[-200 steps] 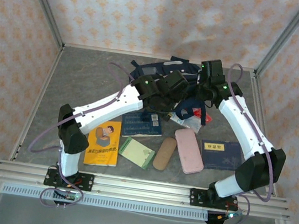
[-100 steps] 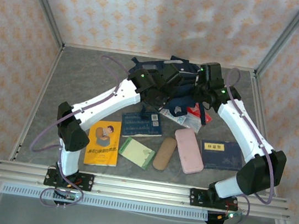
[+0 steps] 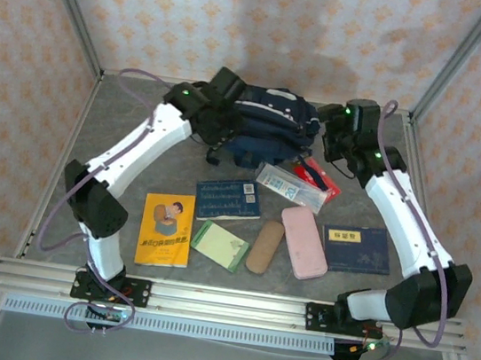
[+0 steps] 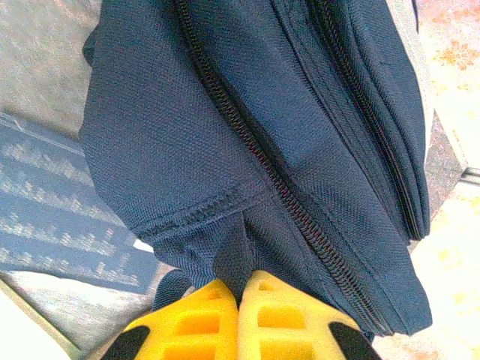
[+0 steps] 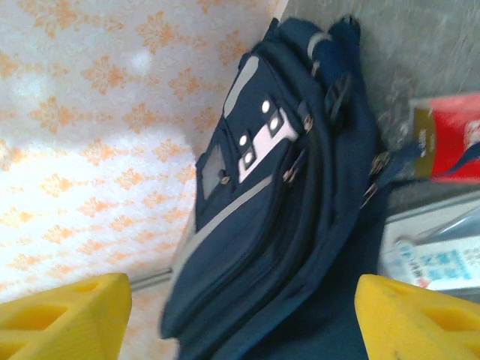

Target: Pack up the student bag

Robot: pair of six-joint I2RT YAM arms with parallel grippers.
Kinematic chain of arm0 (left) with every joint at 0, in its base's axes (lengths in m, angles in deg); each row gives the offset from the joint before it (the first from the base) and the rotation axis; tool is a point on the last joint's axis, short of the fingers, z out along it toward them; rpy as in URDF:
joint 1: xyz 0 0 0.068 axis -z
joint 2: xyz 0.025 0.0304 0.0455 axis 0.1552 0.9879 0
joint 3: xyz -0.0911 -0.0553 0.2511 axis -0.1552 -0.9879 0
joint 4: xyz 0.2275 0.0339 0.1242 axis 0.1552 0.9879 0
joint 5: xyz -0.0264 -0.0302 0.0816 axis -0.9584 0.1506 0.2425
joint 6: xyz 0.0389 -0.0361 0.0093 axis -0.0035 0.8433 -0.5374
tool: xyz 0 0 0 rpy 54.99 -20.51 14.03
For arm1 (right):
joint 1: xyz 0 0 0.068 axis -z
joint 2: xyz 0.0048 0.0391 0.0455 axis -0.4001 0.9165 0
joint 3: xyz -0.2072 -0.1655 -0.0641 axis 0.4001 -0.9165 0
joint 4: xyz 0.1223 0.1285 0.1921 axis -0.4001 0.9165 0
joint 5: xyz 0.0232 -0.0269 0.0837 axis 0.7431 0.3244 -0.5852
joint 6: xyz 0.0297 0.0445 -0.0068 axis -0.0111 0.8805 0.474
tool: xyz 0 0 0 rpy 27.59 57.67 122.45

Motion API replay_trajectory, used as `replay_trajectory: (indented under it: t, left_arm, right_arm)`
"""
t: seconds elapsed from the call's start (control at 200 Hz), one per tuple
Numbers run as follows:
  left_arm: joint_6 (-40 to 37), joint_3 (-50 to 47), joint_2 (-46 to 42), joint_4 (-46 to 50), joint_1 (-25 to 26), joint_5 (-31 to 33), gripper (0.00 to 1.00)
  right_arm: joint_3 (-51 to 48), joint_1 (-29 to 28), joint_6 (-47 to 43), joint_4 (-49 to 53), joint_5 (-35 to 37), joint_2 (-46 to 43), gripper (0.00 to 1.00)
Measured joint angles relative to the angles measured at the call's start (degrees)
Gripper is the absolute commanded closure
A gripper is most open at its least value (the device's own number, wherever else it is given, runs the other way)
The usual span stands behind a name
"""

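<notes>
Grey table [image 3: 119, 154] by flowery walls [image 3: 245, 19]: the left claw [image 4: 238, 300] pinches the blue student bag [image 3: 266, 125] tight, the right claw [image 5: 240, 292] is spread wide, holding nothing.

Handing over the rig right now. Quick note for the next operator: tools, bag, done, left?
left tool: shut, pinching a fold of student bag fabric at its left end.
right tool: open, holding nothing, facing the bag from its right.
Bag: far edge of the table; the zips in view look closed.
Done: nothing visibly packed.
Left: yellow book, blue book, green notebook, tan case, pink case, navy book, clear pack and red pack lie in front of the bag.
</notes>
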State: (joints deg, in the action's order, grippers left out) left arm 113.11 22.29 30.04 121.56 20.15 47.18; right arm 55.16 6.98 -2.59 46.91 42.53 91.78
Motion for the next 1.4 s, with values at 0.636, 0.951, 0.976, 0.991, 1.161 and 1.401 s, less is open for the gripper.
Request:
replay_trajectory:
  t: [0.636,0.951,0.976,0.991,1.161,1.401]
  left_arm:
    - [-24.9,-8.81,-6.91,-1.88,-8.76,-18.86,1.0]
    - [-28.52,-6.88,-5.7,-1.07,-11.26,-21.79,1.0]
    - [-28.85,-6.71,-5.6,-1.01,-11.3,-21.9,1.0]
    - [-28.96,-6.62,-5.51,-1.01,-11.43,-21.92,1.0]
    - [-31.58,-5.14,-4.61,-0.31,-12.44,-21.64,1.0]
    - [-34.71,0.2,-1.53,2.34,-13.53,-16.22,0.79]
  right_arm:
    - [-1.51,8.41,-16.28,-13.99,-22.56,31.45,0.16]
    - [0.76,8.87,-10.03,-25.05,-28.55,38.07,0.83]
    - [0.7,8.92,-9.6,-26.05,-29.03,38.16,0.86]
    - [0.63,8.92,-8.98,-26.36,-29.03,38.16,0.87]
    - [-3.78,9.05,-4.7,-32.68,-28.81,35.58,1.0]
    - [-10.21,6.05,-0.72,-26.32,-19.8,20.55,1.0]
